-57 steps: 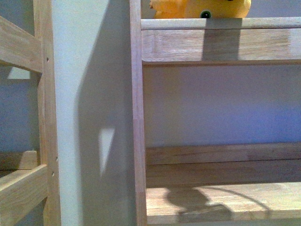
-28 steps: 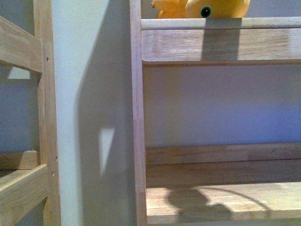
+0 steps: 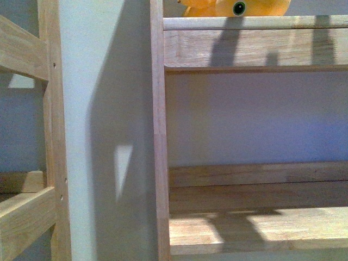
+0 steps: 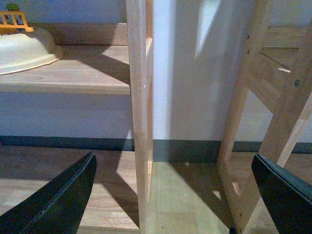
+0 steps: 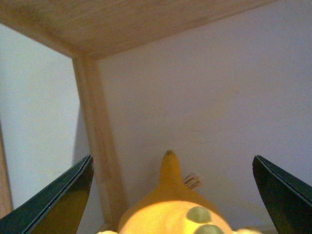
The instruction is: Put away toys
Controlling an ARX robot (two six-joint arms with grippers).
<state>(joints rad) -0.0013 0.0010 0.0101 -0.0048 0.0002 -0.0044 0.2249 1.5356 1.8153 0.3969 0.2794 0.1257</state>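
The yellow-orange plush toy (image 3: 239, 7) lies on the upper wooden shelf (image 3: 250, 43) at the top edge of the front view, its black-and-green eye facing out. In the right wrist view the plush (image 5: 173, 212) sits low between the fingers, with a small tag beside its pointed end. My right gripper (image 5: 173, 195) is open, its fingers spread wide on both sides and clear of the toy. My left gripper (image 4: 175, 195) is open and empty, well above the floor in front of a shelf upright (image 4: 141, 122). Neither arm shows in the front view.
A second wooden frame (image 3: 49, 136) stands to the left, with bare wall between. The lower shelf board (image 3: 255, 228) shows sunlight and shadows. In the left wrist view a cream bowl-shaped thing (image 4: 24, 48) with an orange toy fence lies on a low shelf.
The camera view has shifted slightly, so the plush sits higher in the frame. The rounded shadow on the lower shelf is gone. New arm shadows fall across the upper shelf front.
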